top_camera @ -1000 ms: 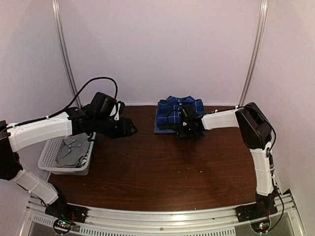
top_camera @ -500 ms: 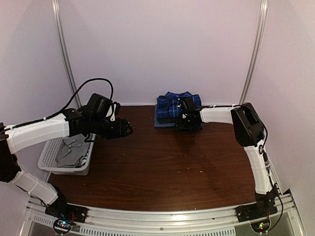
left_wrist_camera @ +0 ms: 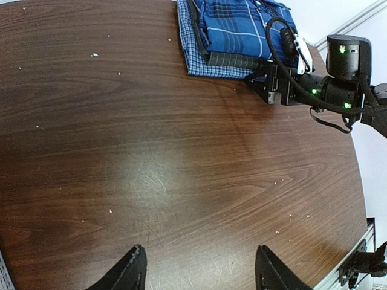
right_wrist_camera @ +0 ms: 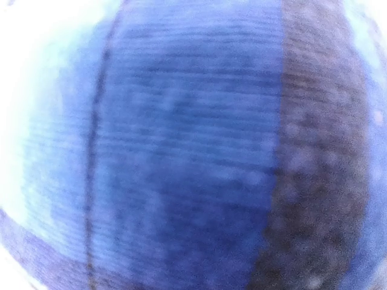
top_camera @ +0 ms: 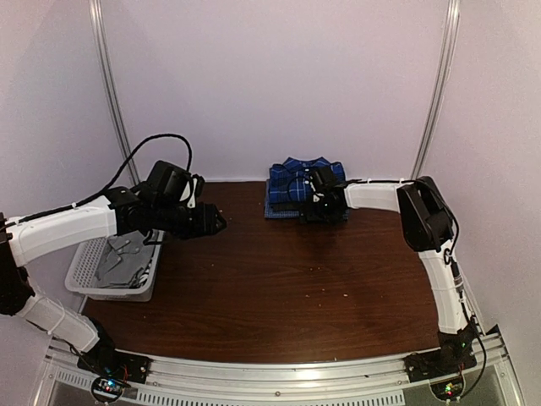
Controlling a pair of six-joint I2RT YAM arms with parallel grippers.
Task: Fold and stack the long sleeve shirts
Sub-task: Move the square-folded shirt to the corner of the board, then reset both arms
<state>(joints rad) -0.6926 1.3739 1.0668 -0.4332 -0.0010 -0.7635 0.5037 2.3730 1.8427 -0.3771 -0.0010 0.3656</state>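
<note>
Since one second earlier, the right arm [top_camera: 431, 245] has stretched farther toward the back wall [top_camera: 279, 85]. The shirt stack [top_camera: 287, 188] has shifted a little toward that wall. The left arm [top_camera: 68, 233] has drawn slightly back toward its own side.

Table [top_camera: 279, 288]: dark wood, dotted with pale specks.

Left arm: reaches in from the left, above the basket and the table's left part, well apart from the stack.

Right arm: extended along the right side to the far centre, ending at the stack.

Basket [top_camera: 112, 293]: white mesh, on the table's left edge, holding grey contents [top_camera: 118, 262] that cannot be identified.

Stack: folded, at the far centre of the table, near the back wall. The blue plaid shirt [left_wrist_camera: 242, 24] lies on top, the dark grey checked shirt [left_wrist_camera: 233, 59] in the middle and the pale blue fine-checked shirt [left_wrist_camera: 193, 48] at the bottom, its edge showing on the left and near sides.

Right gripper [left_wrist_camera: 266, 84]: at the stack's near right corner, touching or just beside it. Its jaw position cannot be told. Its own camera shows only blurred blue and dark cloth pressed close to the lens.

Left gripper [left_wrist_camera: 199, 275]: above bare wood, fingers [left_wrist_camera: 133, 272] spread wide with nothing between them.
</note>
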